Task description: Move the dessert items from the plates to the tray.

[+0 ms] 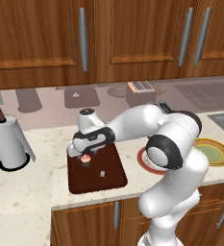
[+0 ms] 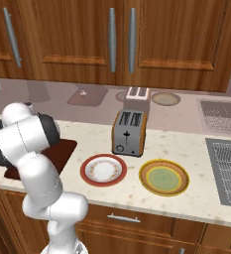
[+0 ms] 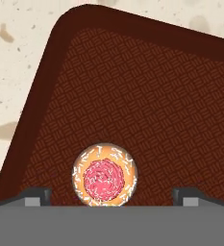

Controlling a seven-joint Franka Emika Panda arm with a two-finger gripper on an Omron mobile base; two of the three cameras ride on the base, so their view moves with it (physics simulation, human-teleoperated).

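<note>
Glossy white arm [image 1: 171,144] built of fat rounded segments, smooth shells, no cables visible. Joints are dark, near black: big round white cap with a dark ring at the elbow, dark bands between links. Hand [image 1: 86,154] end is dark with a white housing above it. Two small dark grey squarish fingertips [image 3: 36,196].

A paper towel roll [image 1: 10,144] stands upright at the left of the speckled counter [image 2: 186,149], a silver toaster [image 2: 129,133] with orange sides sits near the backsplash, a sink [image 2: 228,168] lies at the right, and wooden cabinets [image 2: 161,44] hang above.
</note>
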